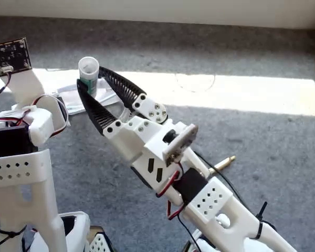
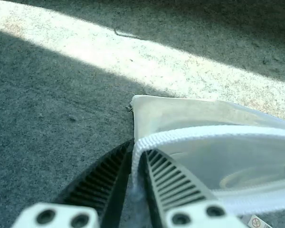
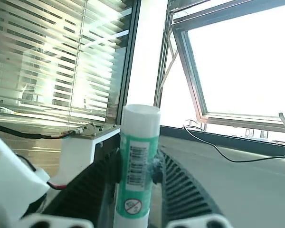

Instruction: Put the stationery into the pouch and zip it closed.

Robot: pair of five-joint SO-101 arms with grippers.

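Seen from above, two white robot arms stand over a grey carpet crossed by a bright strip of sunlight. The right arm runs from 5 o'clock up toward 10 o'clock. Its right gripper has black ribbed fingers clamped on a glue stick. The stick stands upright with its white cap on top and a green label below. It is held in the air at about 10 o'clock, above the pouch, which lies flat on the carpet beside the left arm at 9 o'clock.

The right wrist camera shows the glue stick pinched at mid-height between the two fingers of the right gripper.

The left wrist camera shows the left gripper with its fingers pressed together on the pouch's white woven edge, near one corner. The pouch is pale and translucent, and its mouth gapes open along that edge.

In the view from above, at about 4 o'clock, a slim gold-coloured item lies on the carpet, partly hidden behind the right arm and well apart from the pouch.
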